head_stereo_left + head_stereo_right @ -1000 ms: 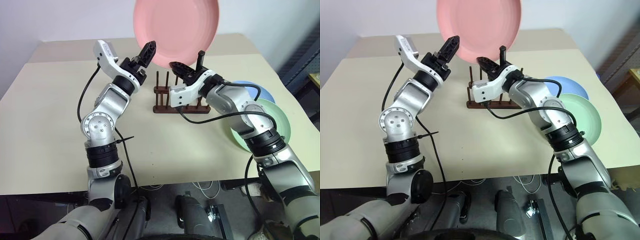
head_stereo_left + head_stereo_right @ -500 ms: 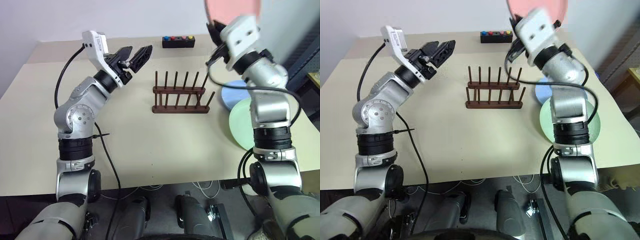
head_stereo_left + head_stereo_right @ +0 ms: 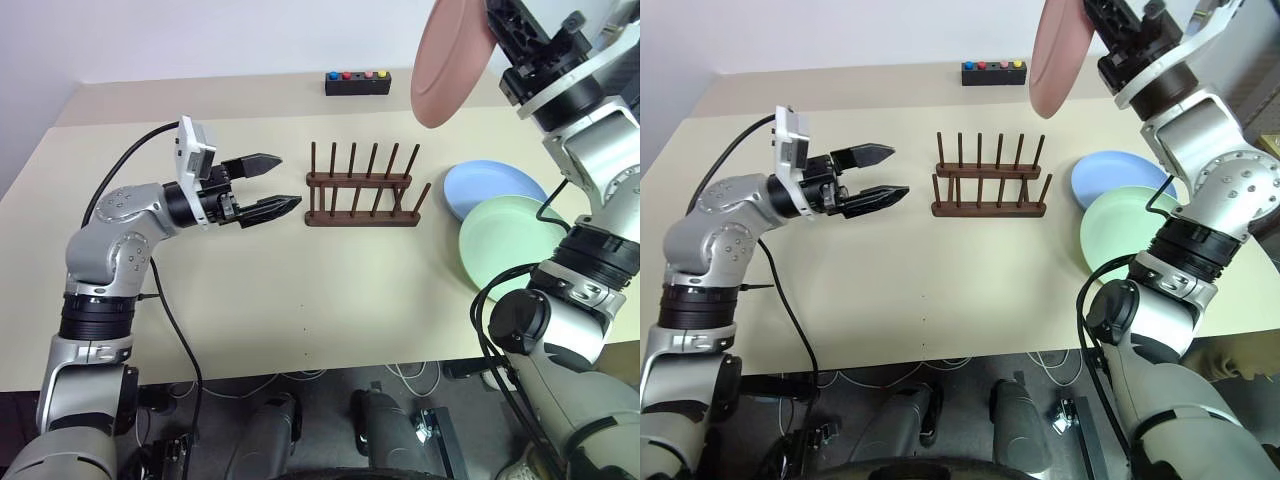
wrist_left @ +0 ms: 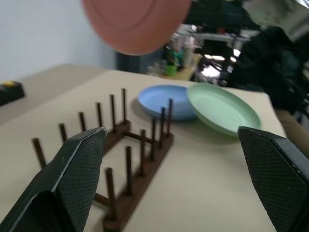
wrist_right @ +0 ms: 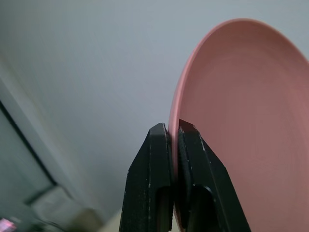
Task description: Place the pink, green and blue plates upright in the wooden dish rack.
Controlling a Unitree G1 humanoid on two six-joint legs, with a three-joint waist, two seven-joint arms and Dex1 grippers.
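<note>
Pink plate [image 3: 452,58]: upper right of the head view, held in the air almost on edge, its face turned toward frame left; it hangs above and just right of the rack's right end.
Right jaws [image 5: 173,140]: pinched shut on the pink plate's rim.
Left jaws [image 3: 270,183]: spread wide, holding nothing, pointing level toward the rack's left end from frame left, close to it but apart.
Rack [image 3: 361,199]: centre of the bench [image 3: 300,300], long axis running left to right; all slots free.
Key relation: the rack lies below and to the left of the held plate, so the likely move is down and left, with the plate's face kept across the rack's long axis; the right arm carries the plate, while the left is nearer the rack.
Blue plate [image 3: 492,190]: flat, right of the rack.
Green plate [image 3: 515,248]: flat, overlapping the blue one's near edge.
Count: three plates, one rack, two rows of six pegs.
</note>
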